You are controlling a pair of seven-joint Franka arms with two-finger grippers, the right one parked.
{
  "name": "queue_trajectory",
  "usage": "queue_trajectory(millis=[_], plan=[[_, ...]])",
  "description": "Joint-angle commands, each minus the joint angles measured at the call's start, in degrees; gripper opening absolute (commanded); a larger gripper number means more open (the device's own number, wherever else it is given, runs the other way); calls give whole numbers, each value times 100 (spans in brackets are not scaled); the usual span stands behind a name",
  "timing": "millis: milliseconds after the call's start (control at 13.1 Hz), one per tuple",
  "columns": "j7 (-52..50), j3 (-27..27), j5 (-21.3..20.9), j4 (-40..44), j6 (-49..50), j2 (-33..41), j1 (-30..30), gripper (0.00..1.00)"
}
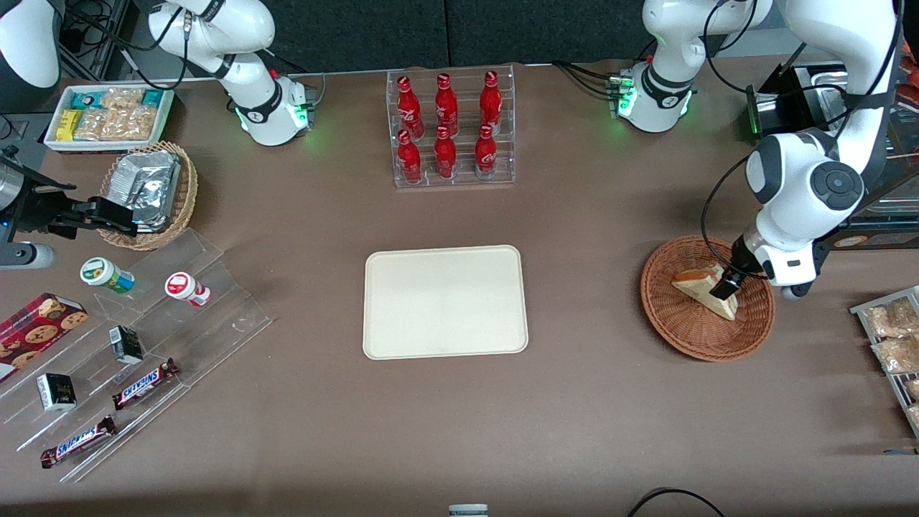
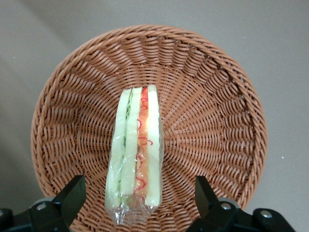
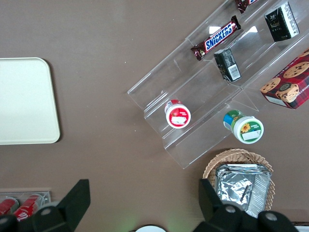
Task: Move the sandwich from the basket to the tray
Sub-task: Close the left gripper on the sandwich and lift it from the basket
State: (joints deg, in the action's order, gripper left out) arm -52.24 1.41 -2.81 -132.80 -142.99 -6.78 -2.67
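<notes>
Sandwich (image 1: 707,289) lies inside the basket (image 1: 675,327), near the worktop's edge at the working arm's end, its filling stripe facing up. Directly above it hangs the gripper (image 2: 137,200), jaws spread wide, one on either side of the wedge without touching. Mid-worktop sits the tray (image 1: 445,301), well apart.

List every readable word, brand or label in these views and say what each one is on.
"SNICKERS": bar on the clear stand.
"SNICKERS": second bar, nearer the front camera.
Red bottles: white script too small to read.
Two round tubs, two dark boxes, cookie box: labels too small to read.
Sandwich, basket, tray: no text.
The gripper hovers open, jaws either side of the sandwich.
</notes>
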Motion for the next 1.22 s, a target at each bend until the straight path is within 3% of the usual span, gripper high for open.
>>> queue_trajectory(millis=[0, 458, 534, 610, 839, 915, 1144], plan=[[-111, 9, -9, -386, -369, 107, -5, 100], [-146, 9, 9, -606, -844, -86, -5, 98], [-155, 9, 35, -580, -870, -130, -14, 80], [-233, 9, 44, -554, -879, -148, -5, 45], [-287, 0, 35, -501, -950, -245, -5, 10], [-287, -9, 44, -483, -950, -245, -5, 4], [-287, -26, 9, -308, -714, -44, 30, 2]])
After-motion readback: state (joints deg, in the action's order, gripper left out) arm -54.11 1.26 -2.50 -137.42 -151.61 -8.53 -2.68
